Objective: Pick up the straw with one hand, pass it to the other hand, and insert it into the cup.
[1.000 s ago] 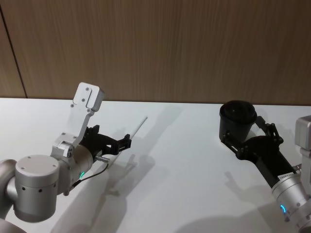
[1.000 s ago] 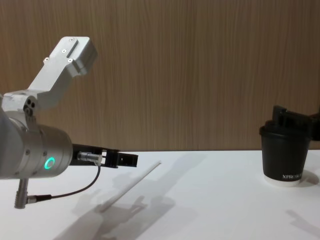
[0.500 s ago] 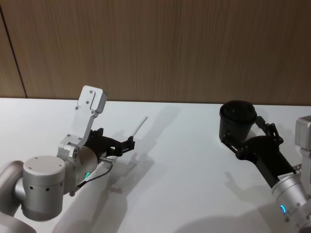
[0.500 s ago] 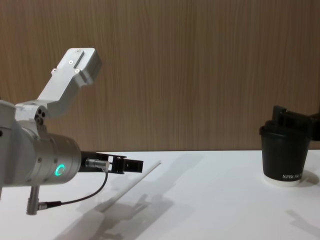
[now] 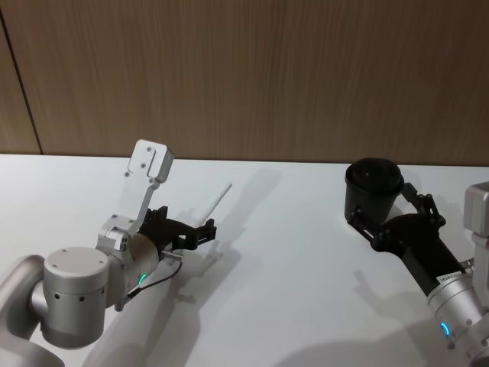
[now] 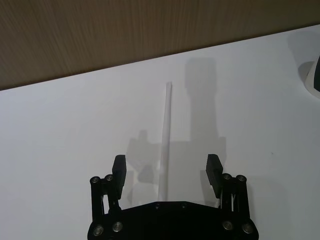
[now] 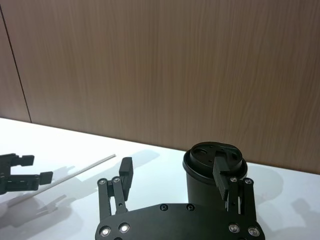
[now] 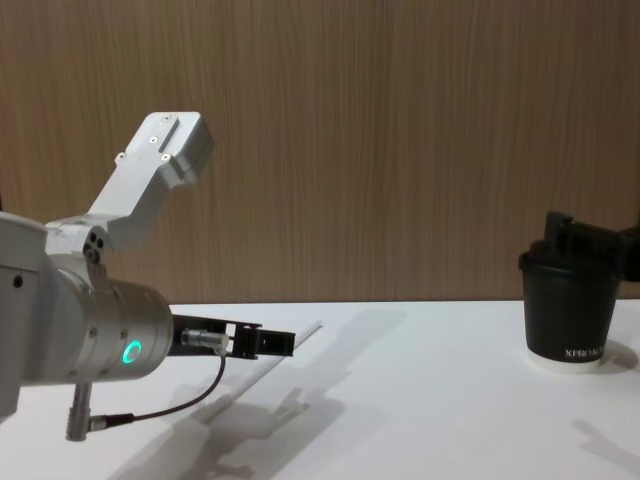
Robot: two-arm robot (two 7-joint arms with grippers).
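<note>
Over the last second the left gripper has moved down and a little to the right, and its silver wrist has come further over the surface. The right gripper and the cup have kept their places.

The left fingers are spread wide, one on each side of the straw's near end. There is a clear gap on both sides, and they grip nothing. In the chest view they hang above their own shadow. The straw lies flat on the surface, thin, white and straight. It runs from between the fingers toward the back edge, and most of its length lies beyond the fingertips. Smooth, bare white surface lies all around it, and the cup stands well apart to the right.

The right fingers are spread too, flanking the cup; whether they touch it cannot be told. The cup stands upright, black paper with a black lid, white lettering and a white base rim. A wood-grain wall rises behind the surface.
</note>
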